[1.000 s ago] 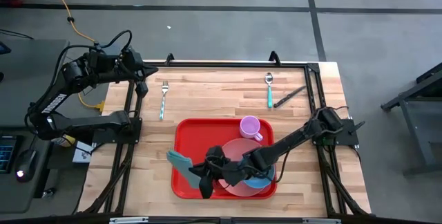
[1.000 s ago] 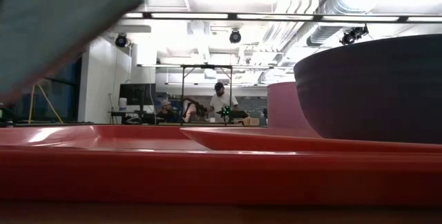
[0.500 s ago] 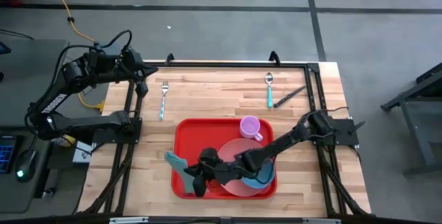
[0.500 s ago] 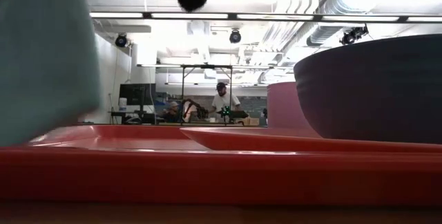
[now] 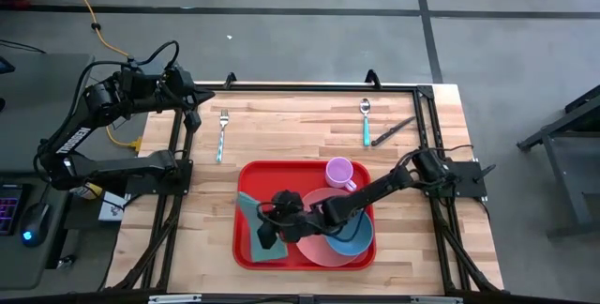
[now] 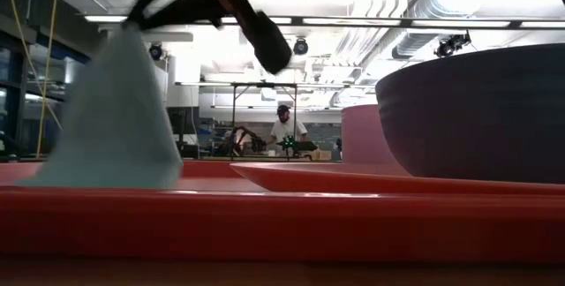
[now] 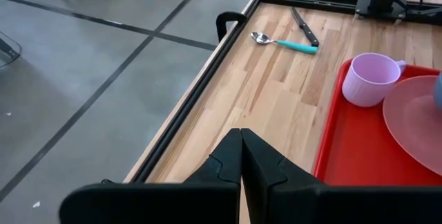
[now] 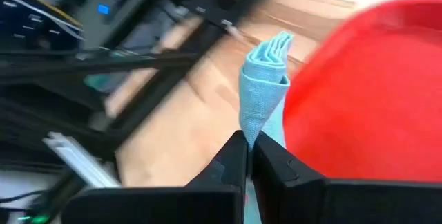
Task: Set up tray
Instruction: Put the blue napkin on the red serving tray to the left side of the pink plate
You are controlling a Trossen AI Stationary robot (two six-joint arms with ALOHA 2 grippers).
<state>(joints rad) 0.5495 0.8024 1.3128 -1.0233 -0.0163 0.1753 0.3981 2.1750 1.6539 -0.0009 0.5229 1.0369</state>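
Note:
The red tray lies on the wooden table's near middle. On it stand a pink cup, a pink plate and a blue bowl. My right gripper reaches over the tray's left part, shut on a folded teal cloth. In the low view the cloth stands like a cone, its wide lower end on the tray's floor. My left gripper waits shut and holding nothing, high over the table's far left corner. My right gripper pinches the cloth's folded end between its two fingers, with several layers showing there. The fingers come slanting down from the table's right. The cloth spreads out below the gripper, and its lower end rests on the tray.
A fork lies on the bare wood far left of the tray. A teal-handled spoon and a dark knife lie at the far right. A black frame runs along the table's edges. People sit in the room beyond the table.
My right gripper has sunk toward the tray's left part, rolling somewhat, still shut on the cloth. The cloth, which hung clear of the tray, has come down with it, and its lower end now rests on the tray's floor.

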